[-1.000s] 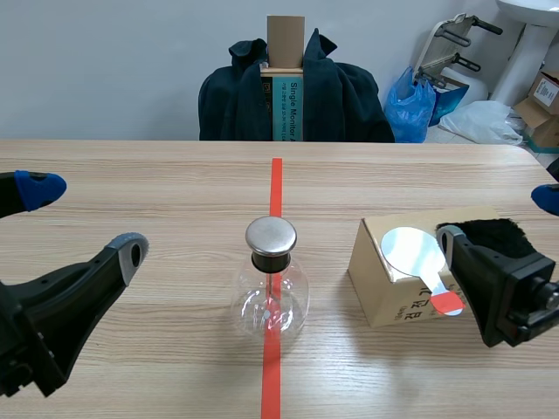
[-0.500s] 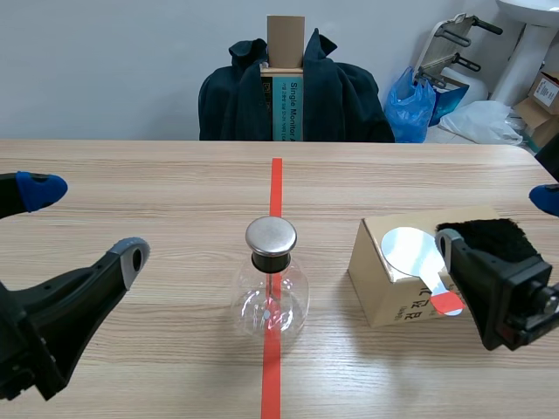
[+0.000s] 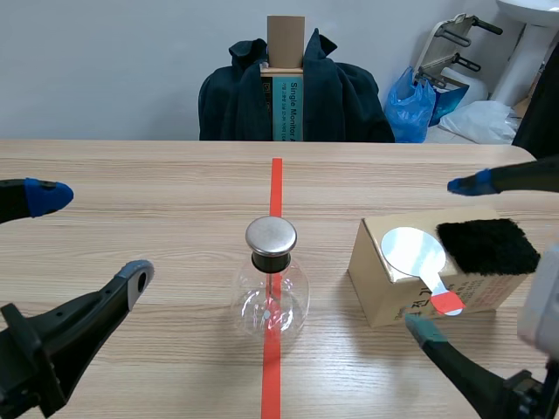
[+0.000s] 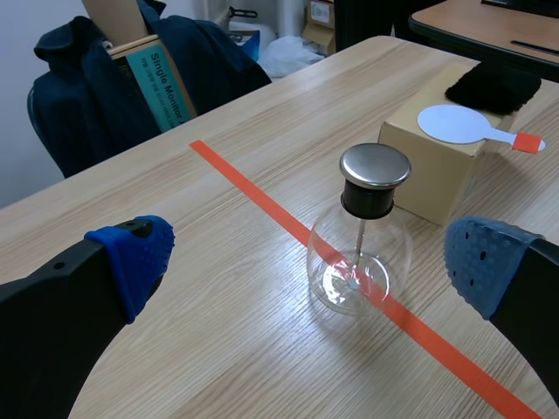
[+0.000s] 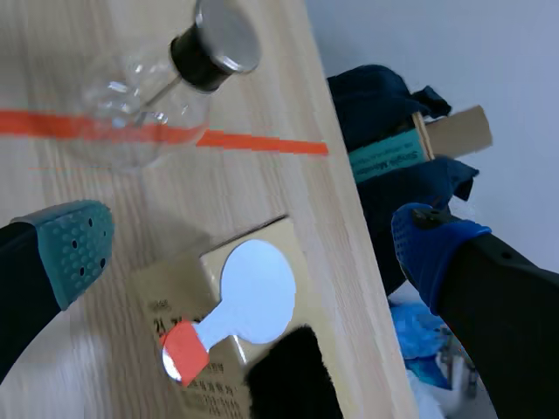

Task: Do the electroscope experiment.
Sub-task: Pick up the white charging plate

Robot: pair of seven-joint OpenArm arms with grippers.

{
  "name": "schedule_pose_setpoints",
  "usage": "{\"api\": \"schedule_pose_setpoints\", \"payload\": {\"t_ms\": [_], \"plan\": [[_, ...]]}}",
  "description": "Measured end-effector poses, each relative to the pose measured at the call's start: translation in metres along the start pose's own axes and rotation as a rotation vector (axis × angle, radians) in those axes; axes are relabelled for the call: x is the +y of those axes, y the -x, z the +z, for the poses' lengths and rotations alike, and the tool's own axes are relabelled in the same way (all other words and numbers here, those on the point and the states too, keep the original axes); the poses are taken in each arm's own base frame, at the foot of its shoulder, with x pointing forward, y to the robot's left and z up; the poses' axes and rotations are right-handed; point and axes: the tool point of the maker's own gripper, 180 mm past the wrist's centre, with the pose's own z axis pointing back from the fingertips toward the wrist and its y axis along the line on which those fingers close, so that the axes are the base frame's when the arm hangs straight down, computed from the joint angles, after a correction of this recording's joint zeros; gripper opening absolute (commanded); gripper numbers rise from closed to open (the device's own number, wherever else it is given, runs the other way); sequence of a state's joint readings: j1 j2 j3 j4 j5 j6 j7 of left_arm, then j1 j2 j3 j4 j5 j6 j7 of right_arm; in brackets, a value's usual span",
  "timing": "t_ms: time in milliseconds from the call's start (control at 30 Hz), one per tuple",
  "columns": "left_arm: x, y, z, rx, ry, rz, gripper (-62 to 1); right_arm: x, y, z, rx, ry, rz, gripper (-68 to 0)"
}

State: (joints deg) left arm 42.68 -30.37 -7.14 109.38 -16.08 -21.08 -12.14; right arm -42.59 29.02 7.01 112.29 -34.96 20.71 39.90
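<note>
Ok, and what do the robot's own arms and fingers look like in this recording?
Both arms are black, with thick black fingers. The left gripper has dotted blue pads in its wrist view; in the scene view one tip looks grey. The right gripper has one teal-green dotted pad and one blue pad.

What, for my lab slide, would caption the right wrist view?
Open right gripper over a cardboard box bearing a round paddle and black cloth, glass flask nearby.

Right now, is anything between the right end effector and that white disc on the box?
Nothing visible. The disc lies bare on the box, beside the black cloth, straight ahead of the open right end effector.
</note>
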Motion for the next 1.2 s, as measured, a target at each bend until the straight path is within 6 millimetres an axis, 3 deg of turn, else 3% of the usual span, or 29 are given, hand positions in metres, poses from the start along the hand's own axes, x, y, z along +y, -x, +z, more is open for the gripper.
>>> {"api": "schedule_pose_setpoints", "payload": {"t_ms": [100, 333, 633, 833, 1000, 1200], "plan": [[0.0, 0.0, 0.0, 0.002, 0.001, -0.001, 1.4, 0.017, 0.012, 0.0, 0.073, -0.072, 0.159, 0.4], [0.0, 0.0, 0.0, 0.0, 0.002, -0.002, 1.4, 0.065, 0.016, 0.0, 0.104, -0.174, 0.389, 0.4], [0.0, 0.0, 0.0, 0.001, 0.002, -0.002, 1.4, 0.116, 0.072, 0.009, 0.254, -0.155, 0.503, 0.4], [0.0, 0.0, 0.0, 0.001, 0.002, -0.002, 1.4, 0.09, 0.083, -0.016, 0.297, 0.049, 0.594, 0.4], [0.0, 0.0, 0.0, 0.001, 0.002, -0.002, 1.4, 0.063, 0.078, -0.032, 0.322, 0.219, 0.64, 0.4], [0.0, 0.0, 0.0, 0.001, 0.002, -0.002, 1.4, 0.056, 0.08, -0.034, 0.398, 0.305, 0.616, 0.4]]}}
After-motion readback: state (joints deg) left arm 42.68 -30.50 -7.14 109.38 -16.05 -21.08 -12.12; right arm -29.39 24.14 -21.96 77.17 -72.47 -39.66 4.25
